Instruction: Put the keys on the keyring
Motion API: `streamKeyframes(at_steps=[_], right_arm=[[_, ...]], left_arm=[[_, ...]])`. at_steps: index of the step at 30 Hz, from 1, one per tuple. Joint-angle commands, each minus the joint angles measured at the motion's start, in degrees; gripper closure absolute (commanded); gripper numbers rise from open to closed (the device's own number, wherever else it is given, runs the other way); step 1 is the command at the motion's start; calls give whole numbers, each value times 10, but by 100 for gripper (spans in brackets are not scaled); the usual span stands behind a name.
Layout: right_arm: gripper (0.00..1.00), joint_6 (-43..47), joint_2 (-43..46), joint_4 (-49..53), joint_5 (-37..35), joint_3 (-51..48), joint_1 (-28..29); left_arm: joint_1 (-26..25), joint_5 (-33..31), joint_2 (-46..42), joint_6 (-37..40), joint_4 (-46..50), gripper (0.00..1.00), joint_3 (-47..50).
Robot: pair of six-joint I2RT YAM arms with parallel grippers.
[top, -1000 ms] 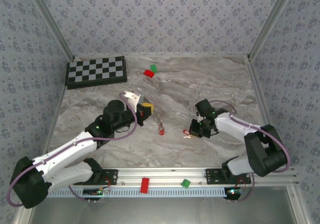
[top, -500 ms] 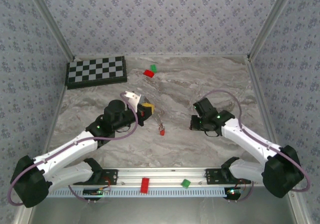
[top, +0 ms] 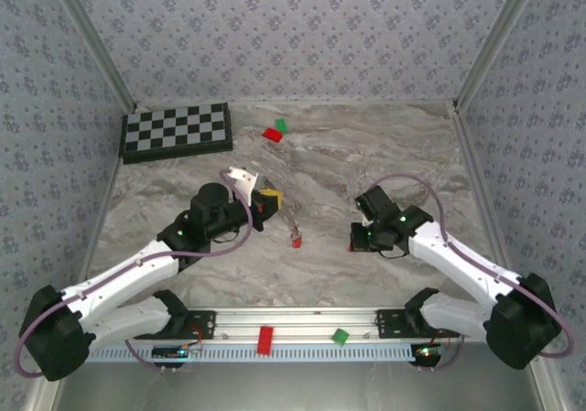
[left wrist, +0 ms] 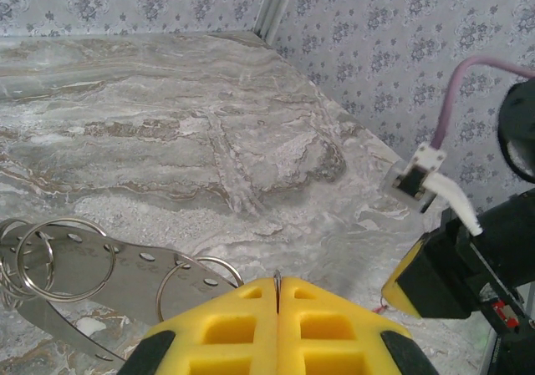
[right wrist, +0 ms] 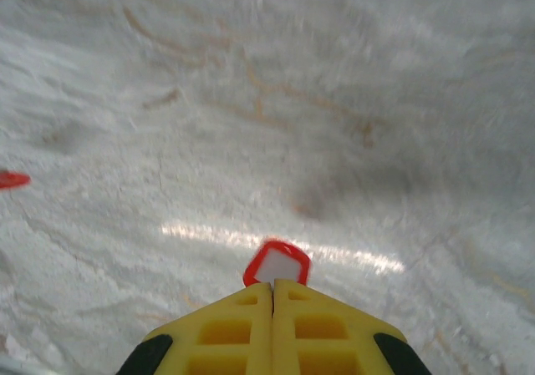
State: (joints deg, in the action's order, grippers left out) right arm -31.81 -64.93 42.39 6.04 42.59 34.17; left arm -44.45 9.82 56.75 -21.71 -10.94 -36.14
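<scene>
Your counter (top: 385,146) has open room mid-way, with the walls well apart. Your left claw (left wrist: 278,287) is clamped on the keyring (left wrist: 92,266). The right claw (right wrist: 273,290) pinches a red key (right wrist: 277,265), and a second key (top: 295,240) sits between the claws.

The left arm (top: 128,278) stretches diagonally from its base and ends below and to the right of the checkerboard (top: 176,129). The left gripper (left wrist: 278,290) is closed, pinching a ring of the keyring (left wrist: 125,276). The right arm (top: 458,260) bends inward, well right of the checkerboard. The right gripper (right wrist: 273,290) is clamped on a key (right wrist: 277,266).
</scene>
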Motion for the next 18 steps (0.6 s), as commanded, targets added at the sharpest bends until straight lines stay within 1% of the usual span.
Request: streamKeyframes(at_steps=[1, 4, 5, 13, 18], right_arm=[[100, 27, -34, 50, 46, 40, -20], [100, 68, -81, 59, 90, 67, -59], [100, 80, -95, 59, 92, 73, -68], [100, 126, -220, 24, 79, 123, -101], [100, 146, -277, 9, 66, 160, -119]], left_arm=[[-4, 11, -4, -6, -39, 100, -7], [-4, 9, -6, -5, -37, 100, -8], [-4, 10, -6, -4, -37, 100, -7], [-4, 9, -2, -3, -36, 100, -8], [-5, 6, -1, -2, -35, 100, -7]])
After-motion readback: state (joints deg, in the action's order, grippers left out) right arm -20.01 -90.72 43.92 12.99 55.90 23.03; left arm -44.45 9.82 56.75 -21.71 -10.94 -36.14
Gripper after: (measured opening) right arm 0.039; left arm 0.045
